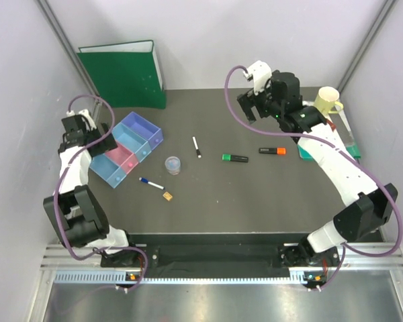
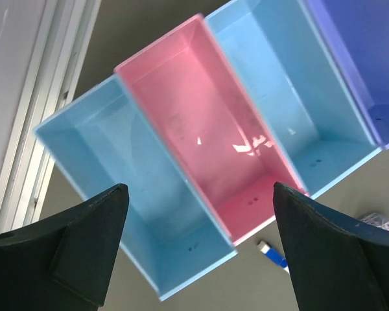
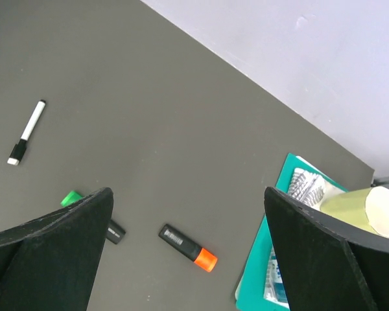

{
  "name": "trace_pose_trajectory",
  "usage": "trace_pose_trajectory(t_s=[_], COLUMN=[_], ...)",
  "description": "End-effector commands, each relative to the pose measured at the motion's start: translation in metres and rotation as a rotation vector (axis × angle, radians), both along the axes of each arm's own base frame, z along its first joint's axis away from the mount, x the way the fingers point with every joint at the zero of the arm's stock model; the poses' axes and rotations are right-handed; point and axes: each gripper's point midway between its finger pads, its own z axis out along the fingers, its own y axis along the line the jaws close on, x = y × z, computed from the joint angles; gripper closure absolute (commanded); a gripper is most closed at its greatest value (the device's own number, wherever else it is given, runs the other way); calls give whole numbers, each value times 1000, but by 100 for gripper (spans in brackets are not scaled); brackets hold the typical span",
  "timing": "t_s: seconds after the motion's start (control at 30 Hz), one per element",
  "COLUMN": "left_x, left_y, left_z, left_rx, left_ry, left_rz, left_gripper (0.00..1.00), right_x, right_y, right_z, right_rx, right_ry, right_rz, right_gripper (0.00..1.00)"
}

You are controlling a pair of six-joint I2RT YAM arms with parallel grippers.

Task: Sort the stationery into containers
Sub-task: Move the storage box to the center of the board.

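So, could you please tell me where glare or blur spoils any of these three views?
Left wrist view: the pink bin shows white glare specks on its floor, and its edges look slightly soft. Right wrist view: even light, the orange-capped highlighter sharp, the fingers of the right claw dark silhouettes. Top view: soft, even light, only faint shadows on the table.

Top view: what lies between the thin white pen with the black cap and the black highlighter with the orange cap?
Only the black highlighter with a green cap, lying apart from both. The top external view shows it.
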Motion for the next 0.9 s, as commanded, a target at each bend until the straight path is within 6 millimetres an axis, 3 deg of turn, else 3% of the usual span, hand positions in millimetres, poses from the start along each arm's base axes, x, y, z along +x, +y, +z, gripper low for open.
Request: trace_pose_trajectory(t_s=[0.0, 0.27, 0.5, 0.73, 0.87], left_x=[25, 40, 75, 91, 91], left_y=[-4, -1, 6, -13, -26], left_z=[10, -17, -9, -4, -16], left_rx=[37, 37, 43, 9, 7], left_ry=[-32, 48, 9, -11, 15], left_rz=[0, 28, 46, 3, -24], left_gripper=[3, 4, 5, 5, 5], right_x=[-11, -16, -20, -21, -20], right_y=[-1, -4, -6, -9, -8], right_z=[38, 38, 30, 30, 29], right_rx=[44, 47, 43, 38, 35], right_ry=[-98, -96, -78, -78, -76], right_rz=[3, 0, -5, -10, -9], right_gripper=[0, 1, 0, 0, 1])
